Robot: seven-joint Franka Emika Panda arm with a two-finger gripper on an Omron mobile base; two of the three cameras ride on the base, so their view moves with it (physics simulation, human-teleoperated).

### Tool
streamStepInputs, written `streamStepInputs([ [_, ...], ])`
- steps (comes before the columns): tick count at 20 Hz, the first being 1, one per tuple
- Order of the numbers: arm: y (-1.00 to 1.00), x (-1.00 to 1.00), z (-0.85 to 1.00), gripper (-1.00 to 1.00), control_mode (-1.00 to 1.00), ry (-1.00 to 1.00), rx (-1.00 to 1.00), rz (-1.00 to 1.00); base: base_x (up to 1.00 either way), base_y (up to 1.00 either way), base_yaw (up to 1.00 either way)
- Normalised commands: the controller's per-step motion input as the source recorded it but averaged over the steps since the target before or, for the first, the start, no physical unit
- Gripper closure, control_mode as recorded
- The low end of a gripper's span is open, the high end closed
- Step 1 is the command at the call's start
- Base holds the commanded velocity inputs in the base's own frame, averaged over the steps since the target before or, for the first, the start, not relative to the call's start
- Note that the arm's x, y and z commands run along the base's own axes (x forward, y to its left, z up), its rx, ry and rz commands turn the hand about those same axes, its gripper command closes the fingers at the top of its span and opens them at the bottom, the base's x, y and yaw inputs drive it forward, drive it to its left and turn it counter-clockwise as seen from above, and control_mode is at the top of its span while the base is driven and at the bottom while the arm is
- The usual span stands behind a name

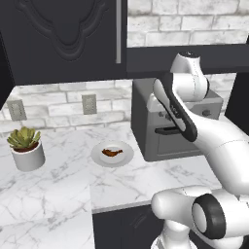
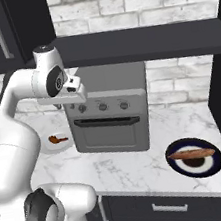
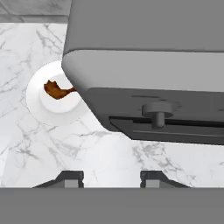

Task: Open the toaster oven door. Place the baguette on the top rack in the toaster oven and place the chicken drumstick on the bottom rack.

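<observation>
Fingers (image 3: 111,178) are held parted with nothing between them, above the bench (image 2: 142,170) before the toaster oven (image 2: 110,110). The toaster oven door (image 2: 108,133) is seen shut. The chicken drumstick (image 1: 112,152) is seated on a white plate (image 1: 112,159) left of the oven; the baguette (image 2: 192,154) is laid across a dark plate (image 2: 214,164) to its right.

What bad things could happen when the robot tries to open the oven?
The end effector hovers in front of the oven near its knobs, so it might bump one instead of catching the door handle. The door drops forward; the drumstick plate sits close beside the oven and could get nudged.
</observation>
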Motion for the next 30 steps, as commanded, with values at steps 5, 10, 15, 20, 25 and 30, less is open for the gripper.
streamStepInputs([
  [5, -0.02, -0.02, 0.00, -1.00, -1.00, 0.00, 0.00, 0.00, 0.00, 0.00, 0.00],
  [10, -0.36, -0.15, -0.05, -1.00, -1.00, -0.02, 0.12, 0.00, 0.00, 0.00, 0.00],
  [15, -0.43, -0.12, -0.62, -1.00, -1.00, -0.12, 0.23, -0.11, 0.00, 0.00, 0.00],
  [20, -0.98, -0.12, -0.77, -1.00, -1.00, -0.02, 0.56, -0.06, 0.00, 0.00, 0.00],
  [25, -0.85, 0.00, -0.67, -1.00, -1.00, -0.01, 0.61, -0.06, 0.00, 0.00, 0.00],
  [30, -0.65, 0.39, -0.23, -1.00, -1.00, -0.06, 0.66, -0.14, 0.00, 0.00, 0.00],
])
